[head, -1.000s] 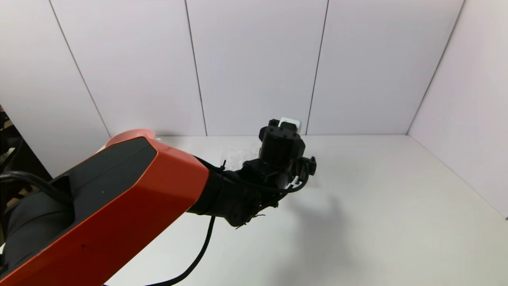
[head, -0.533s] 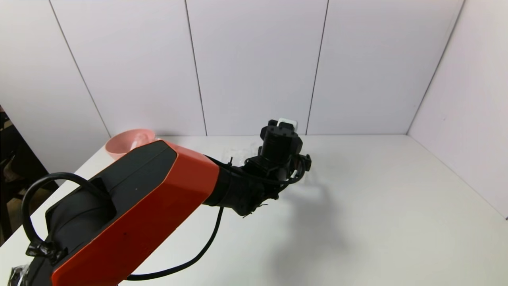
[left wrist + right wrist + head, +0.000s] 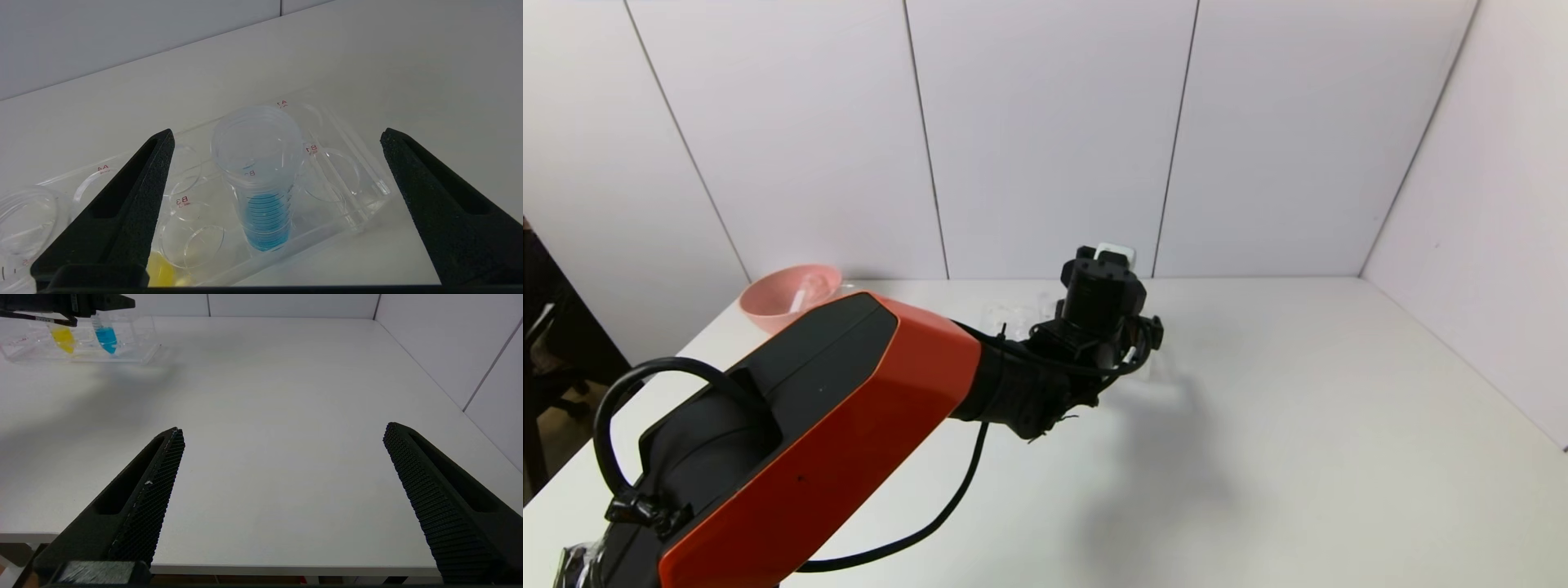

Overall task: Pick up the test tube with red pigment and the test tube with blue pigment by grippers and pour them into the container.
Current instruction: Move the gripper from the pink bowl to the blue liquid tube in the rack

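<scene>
The test tube with blue pigment (image 3: pixel 265 220) stands upright in the clear tube rack (image 3: pixel 359 204), in the B row. My left gripper (image 3: pixel 277 134) is open just above it, one finger on each side of the tube's open top, not touching. In the head view my left arm's forearm and wrist (image 3: pixel 1101 304) show, hiding the tube and fingers. The blue tube also shows in the right wrist view (image 3: pixel 107 337). My right gripper (image 3: pixel 282 430) is open and empty over the table's near edge. The red tube and the container are out of view.
A tube with yellow liquid (image 3: pixel 161 269) stands in the same rack, two holes from the blue one. A clear round rim (image 3: pixel 28 220) shows above the rack; I cannot tell what it is. A pink bowl (image 3: pixel 788 296) sits at the back left.
My left arm has reached a little farther toward the rack and its upper part has dropped, uncovering the pink bowl. The wrist has moved slightly toward the back wall.
</scene>
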`<state>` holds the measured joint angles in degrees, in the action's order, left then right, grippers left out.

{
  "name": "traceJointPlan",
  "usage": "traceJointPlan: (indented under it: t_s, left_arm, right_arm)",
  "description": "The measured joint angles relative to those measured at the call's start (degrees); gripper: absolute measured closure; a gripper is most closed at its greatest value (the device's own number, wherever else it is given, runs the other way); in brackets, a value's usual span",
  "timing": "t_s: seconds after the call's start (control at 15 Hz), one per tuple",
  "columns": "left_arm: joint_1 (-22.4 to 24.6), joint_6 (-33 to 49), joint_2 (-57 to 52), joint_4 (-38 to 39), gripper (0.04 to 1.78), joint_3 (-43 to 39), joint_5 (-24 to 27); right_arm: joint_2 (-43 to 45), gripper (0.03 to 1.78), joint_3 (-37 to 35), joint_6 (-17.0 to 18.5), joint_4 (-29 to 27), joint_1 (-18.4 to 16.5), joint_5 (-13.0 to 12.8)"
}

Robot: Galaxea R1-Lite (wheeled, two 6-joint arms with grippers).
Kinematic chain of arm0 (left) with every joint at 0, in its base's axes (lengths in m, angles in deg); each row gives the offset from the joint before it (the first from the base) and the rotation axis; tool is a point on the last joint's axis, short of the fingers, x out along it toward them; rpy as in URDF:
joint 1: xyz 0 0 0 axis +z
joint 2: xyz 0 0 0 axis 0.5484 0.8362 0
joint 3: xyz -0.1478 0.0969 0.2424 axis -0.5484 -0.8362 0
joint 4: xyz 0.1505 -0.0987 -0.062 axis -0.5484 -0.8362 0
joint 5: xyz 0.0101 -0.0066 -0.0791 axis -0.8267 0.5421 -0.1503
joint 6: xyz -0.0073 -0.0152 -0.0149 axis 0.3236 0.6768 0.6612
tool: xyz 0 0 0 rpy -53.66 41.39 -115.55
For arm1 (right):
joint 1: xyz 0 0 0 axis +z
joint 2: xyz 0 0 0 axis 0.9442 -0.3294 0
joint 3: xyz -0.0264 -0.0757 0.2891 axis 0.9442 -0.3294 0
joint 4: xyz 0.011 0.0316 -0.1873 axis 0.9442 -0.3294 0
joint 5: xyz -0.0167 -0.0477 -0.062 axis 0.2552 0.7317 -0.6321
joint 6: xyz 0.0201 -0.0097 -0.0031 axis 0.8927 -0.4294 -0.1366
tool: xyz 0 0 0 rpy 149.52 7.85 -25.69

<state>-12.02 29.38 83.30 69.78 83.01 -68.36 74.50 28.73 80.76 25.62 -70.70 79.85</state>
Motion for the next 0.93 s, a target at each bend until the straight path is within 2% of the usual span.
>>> traceJointPlan:
  t_s: [0.13,0.27,0.4,0.67,0.73,0.93]
  left_arm:
    - [0.0,-0.1,0.0,0.0,0.11,-0.1,0.0]
    - [0.0,-0.1,0.0,0.0,0.27,0.0,0.0]
    - [-0.2,-0.1,-0.1,-0.1,0.54,0.2,0.0]
    - [-0.5,-0.2,-0.2,-0.9,1.25,0.6,-0.1]
    - [-0.7,-0.2,-0.2,-1.1,1.34,0.7,-0.1]
    - [-0.8,-0.2,-0.3,-1.2,1.37,0.7,-0.1]
  right_arm:
    - [0.0,0.04,0.0,0.0,0.0,0.0,0.0]
    - [0.0,0.04,0.0,0.0,0.0,0.0,0.0]
    - [0.0,0.04,0.0,0.0,0.0,0.0,0.0]
    - [0.0,0.04,0.0,0.0,0.0,0.0,0.0]
    - [0.0,0.04,0.0,0.0,0.0,0.0,0.0]
    - [0.0,0.04,0.0,0.0,0.0,0.0,0.0]
